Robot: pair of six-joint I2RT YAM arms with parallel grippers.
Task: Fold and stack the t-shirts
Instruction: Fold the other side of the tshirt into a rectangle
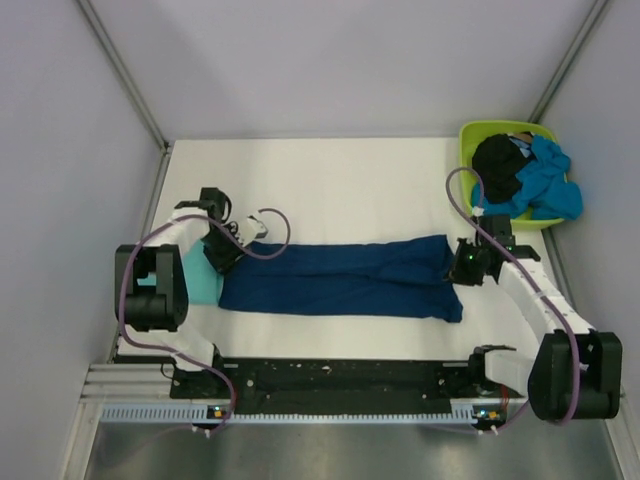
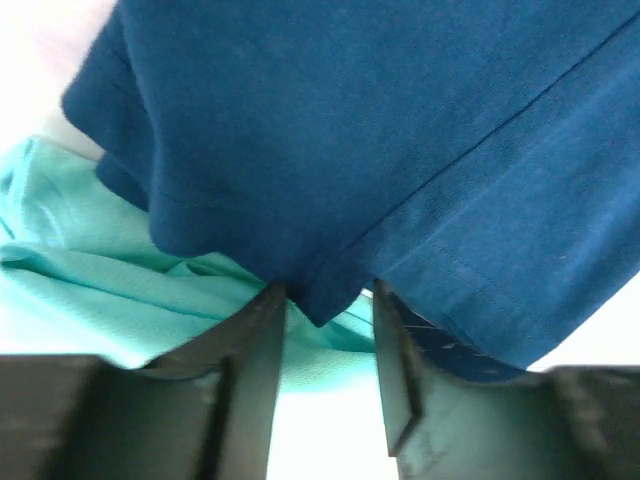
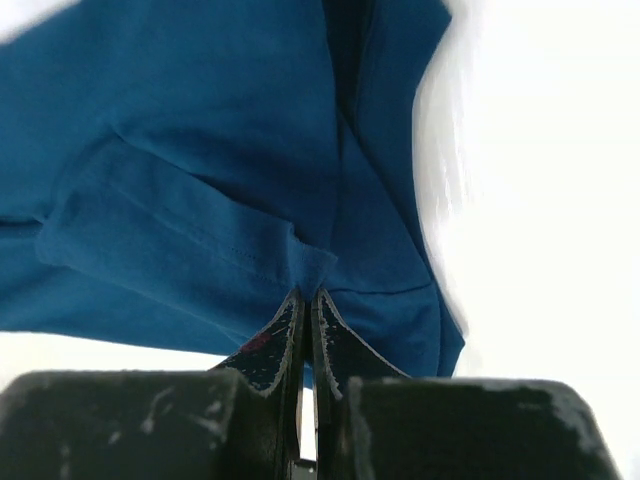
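Note:
A dark navy t-shirt (image 1: pixel 340 275) lies folded into a long strip across the table, between my two grippers. My left gripper (image 1: pixel 222 252) is at its left end with the jaws apart. In the left wrist view a corner of the navy cloth (image 2: pixel 400 150) hangs between the open gripper's tips (image 2: pixel 322 295), above a light teal t-shirt (image 2: pixel 100 270). The teal shirt (image 1: pixel 200 280) lies under the strip's left end. My right gripper (image 1: pixel 462 262) is at the right end. In the right wrist view it (image 3: pixel 305 295) is shut on a pinch of the navy cloth (image 3: pixel 200 180).
A lime-green tub (image 1: pixel 480 135) stands at the back right with a black t-shirt (image 1: pixel 497 165) and a bright blue t-shirt (image 1: pixel 550 185) in it. Grey walls close in both sides. The arm bases and a rail run along the near edge.

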